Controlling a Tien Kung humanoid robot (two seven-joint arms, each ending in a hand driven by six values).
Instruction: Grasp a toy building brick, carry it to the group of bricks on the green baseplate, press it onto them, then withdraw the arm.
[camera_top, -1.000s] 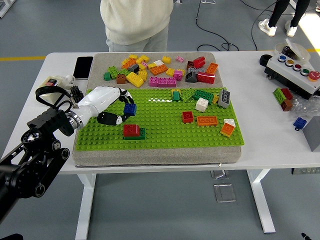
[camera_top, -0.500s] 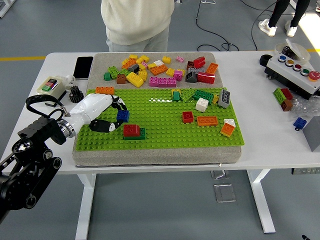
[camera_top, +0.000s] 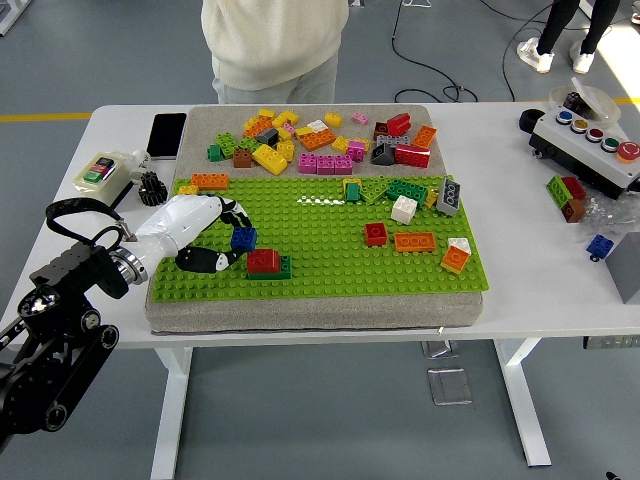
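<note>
The left hand (camera_top: 205, 235) reaches in from the left edge over the near-left part of the green baseplate (camera_top: 330, 265), its fingers closed around a blue brick (camera_top: 244, 239) held just above the studs. Directly to the hand's right, almost touching the blue brick, a red brick stacked on a green brick (camera_top: 267, 264) stands on the plate. Behind the hand, an orange brick (camera_top: 209, 181) lies at the plate's far-left edge, and further back-left a black phone (camera_top: 166, 134) rests on the white table (camera_top: 520, 290). Well to the hand's right and beyond, loose bricks (camera_top: 320, 138) are heaped on the grey mat (camera_top: 200, 125). Far off to the right a control box (camera_top: 590, 145) carries coloured buttons; no writing is legible anywhere. A person (camera_top: 272, 45) stands at the far side.
</note>
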